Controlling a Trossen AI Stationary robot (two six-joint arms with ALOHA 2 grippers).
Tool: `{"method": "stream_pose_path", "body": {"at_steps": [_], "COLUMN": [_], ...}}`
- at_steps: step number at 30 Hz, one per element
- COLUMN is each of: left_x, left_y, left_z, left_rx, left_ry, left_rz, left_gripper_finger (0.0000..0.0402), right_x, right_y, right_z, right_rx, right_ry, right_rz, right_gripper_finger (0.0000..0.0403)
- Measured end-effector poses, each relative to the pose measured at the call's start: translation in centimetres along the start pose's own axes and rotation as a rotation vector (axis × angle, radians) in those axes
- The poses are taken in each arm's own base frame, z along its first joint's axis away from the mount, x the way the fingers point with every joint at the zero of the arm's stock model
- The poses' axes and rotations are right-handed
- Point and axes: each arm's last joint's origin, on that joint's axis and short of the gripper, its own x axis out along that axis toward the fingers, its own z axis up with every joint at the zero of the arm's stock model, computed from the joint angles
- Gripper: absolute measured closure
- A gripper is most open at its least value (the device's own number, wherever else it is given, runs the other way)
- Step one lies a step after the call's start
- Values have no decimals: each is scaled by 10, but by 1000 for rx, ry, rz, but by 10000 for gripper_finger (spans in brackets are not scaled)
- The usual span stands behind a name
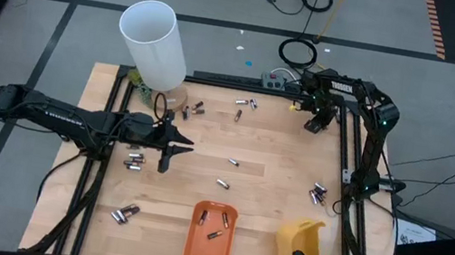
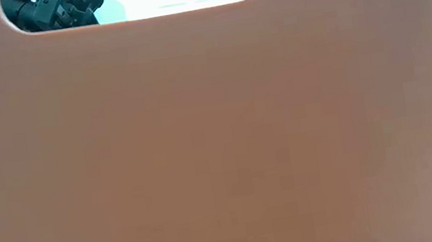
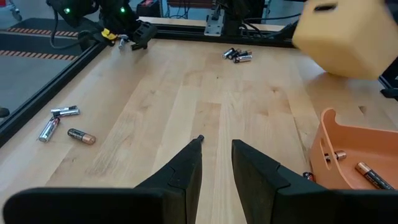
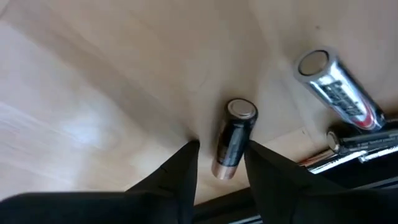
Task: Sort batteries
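R gripper is down at the far right corner of the table, fingers straddling a dark battery w/ a coppery end. The cell sits right between the tips, long axis running roughly along the fingers, not across the gap, so the jaws would squeeze its sides. Fingers part-open, close on either side of it; can't tell if they're touching yet, so I'd call it not yet gripped. A silver battery lies just beside, tilted away, w/ more cells jammed vs the frame edge, so there's some risk of nudging those when closing or lifting.

L gripper hovers over the mid-left of the table, jaws apart by a narrow gap, holding nothing. Nearest loose cells to it – a small cluster just beside it – and it's well apart from the R arm's target, so R is clearly the arm for this pick.

Orange tray at the near edge has a few batteries in it already; yellow tray sits near it to the right. Many cells are scattered on the table – sorting looks early
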Motion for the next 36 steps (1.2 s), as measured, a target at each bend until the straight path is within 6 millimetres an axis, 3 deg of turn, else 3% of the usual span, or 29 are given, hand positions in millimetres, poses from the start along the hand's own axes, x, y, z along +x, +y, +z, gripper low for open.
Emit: {"method": "stream_pose_path", "body": {"at_steps": [7, 16, 26, 36], "left_x": [0, 0, 0, 0], "left_y": [0, 0, 0, 0], "left_z": [0, 0, 0, 0], "left_rx": [6, 25, 25, 24], "left_ry": [0, 1, 1, 0], "left_rz": [7, 11, 10, 10], "left_gripper_finger": [304, 304, 304, 304], "right_x": [-5, -12, -12, -11], "right_y": [-2, -3, -3, -2], "right_z": [5, 3, 4, 10], "right_rx": [14, 27, 68, 77], "right_ry": [60, 80, 67, 1], "right_rz": [12, 17, 38, 71], "right_gripper_finger": [305, 396, 378, 284]}}
